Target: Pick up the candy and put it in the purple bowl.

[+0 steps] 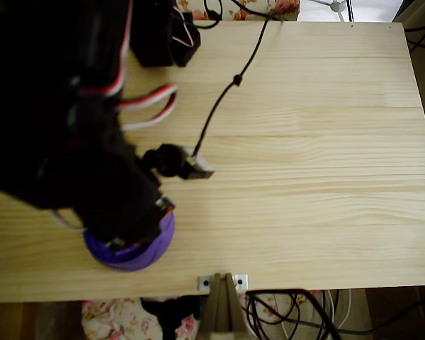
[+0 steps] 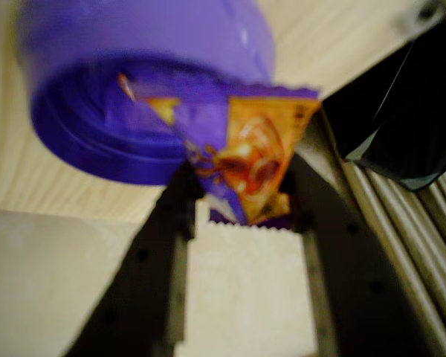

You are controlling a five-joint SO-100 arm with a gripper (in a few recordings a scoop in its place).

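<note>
Pincer: in the wrist view the pincer point(image 2: 241, 212) was closed on the candy point(image 2: 245, 160), black fingers point(image 2: 163, 223) either side of it.
Candy: orange-yellow and purple wrapper, held just before the purple bowl point(image 2: 134, 97), blurred.
Bowl: in the overhead view the purple bowl point(image 1: 152, 248) sat near the surface's front edge, largely hidden beneath the black arm point(image 1: 64, 142).
Surface: pale wooden planks point(image 1: 304, 142), a black cable point(image 1: 230, 88) trailing across.
Room: floral fabric point(image 1: 113, 315) below the front edge.

We see a pale, matt wooden table point(image 1: 304, 142) with visible grain, a smooth glossy plastic purple bowl point(image 2: 134, 82), and the candy point(image 2: 245, 156) in shiny crinkled wrapper.
</note>
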